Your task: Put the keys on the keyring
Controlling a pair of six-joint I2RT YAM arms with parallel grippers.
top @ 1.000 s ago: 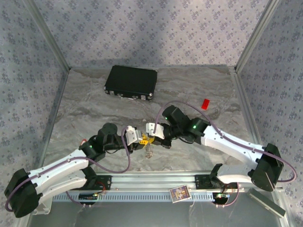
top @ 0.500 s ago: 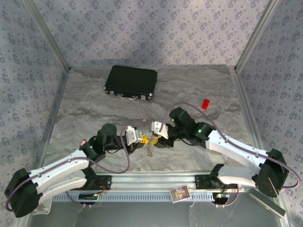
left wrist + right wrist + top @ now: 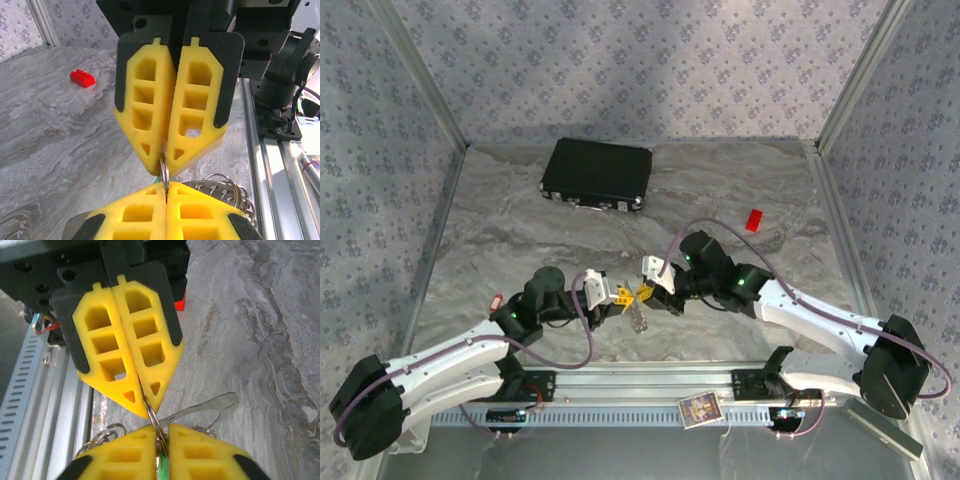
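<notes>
Desk [image 3: 520,250]: grey marbled top, walled on three sides. The two arms meet nose to nose toward 6 o'clock from its middle, just short of the front rail [image 3: 620,385]. Left arm [image 3: 470,350] reaches in from 8 o'clock, right arm [image 3: 800,310] from 4 o'clock.

Keyring [image 3: 164,176]: a thin silver ring seen edge-on, caught where the two sets of jaws face each other.
- Left jaws: pressed together, pinching the keyring at their tips. Their yellow pads [image 3: 145,215] sit at 6 o'clock in the left wrist view.
- Right jaws: slightly open, closing on the keyring, from the opposite side. Their pads [image 3: 150,115] sit at 12 o'clock in that same view.
- More silver loops [image 3: 222,187] bunch at 4 o'clock from the pinch.

Keys [image 3: 636,320]: from above, a small silver bunch dangling at 6 o'clock just under the pinch. In the right wrist view one flat silver blade [image 3: 212,404] sticks out toward 2 o'clock from the keyring. Cannot tell whether it touches the desk. A green sliver [image 3: 162,462] shows between the right arm's pads; too little is visible to say what it is.

Elsewhere:
- Black case [image 3: 597,174] lies shut and flat at 12 o'clock, near the back wall and well apart from the arms.
- Red block [image 3: 754,220] lies on the desk at 2 o'clock from the pinch, apart from everything.
- Small red bit [image 3: 498,298] lies at 9 o'clock beside the left arm, too small to identify.
- Printed card [image 3: 700,409] rests on the rail at 5 o'clock.
</notes>
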